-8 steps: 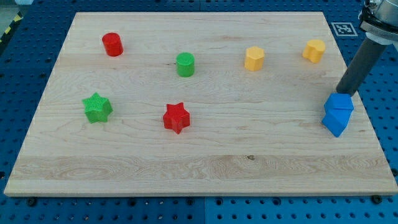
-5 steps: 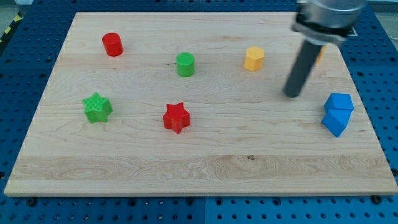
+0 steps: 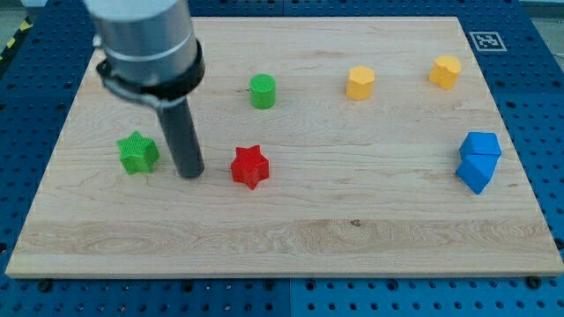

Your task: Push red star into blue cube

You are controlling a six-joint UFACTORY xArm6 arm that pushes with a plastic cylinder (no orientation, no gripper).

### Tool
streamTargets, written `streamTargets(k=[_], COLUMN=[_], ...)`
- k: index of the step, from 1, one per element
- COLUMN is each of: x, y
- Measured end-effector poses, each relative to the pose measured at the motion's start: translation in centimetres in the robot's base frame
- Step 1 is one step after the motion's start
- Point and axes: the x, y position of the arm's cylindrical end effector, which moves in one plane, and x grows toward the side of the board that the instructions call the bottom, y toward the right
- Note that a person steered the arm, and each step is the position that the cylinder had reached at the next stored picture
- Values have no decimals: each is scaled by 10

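Our tip point(image 3: 190, 173) is down on the wooden worktop point(image 3: 291, 238), sitting between two stars: the green star point(image 3: 137, 152) just off at nine o'clock, the red star point(image 3: 249, 166) just off at three o'clock, and we are touching neither. There is no pincer on this arm, only the dark rod, so nothing opens or closes here.

From the red star, the blue cube point(image 3: 478, 161) lies well apart at three o'clock, close to the worktop's right edge; it looks like two blue pieces pressed together, though we cannot tell for sure. At twelve o'clock from the red star stands the green cylinder point(image 3: 262, 91). Farther round, at about two o'clock, one yellow block point(image 3: 359, 83) and then a second yellow block point(image 3: 445, 71) nearer the far right corner.

The worktop is pale, grained wood, resting on a blue perforated base point(image 3: 546, 176). A black-and-white marker tag point(image 3: 486, 40) sits just off the top right corner.
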Motion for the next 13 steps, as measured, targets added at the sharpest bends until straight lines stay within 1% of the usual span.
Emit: streamTargets(k=[1,2,3,4,5,6,7,8,9,10,11,12,13], x=[1,-74,-123,-120,-113,-84,-71,-71,-71,-46,-27,-63,-96], y=[41,109,139,103,37,17,53,107,107,88,107,170,220])
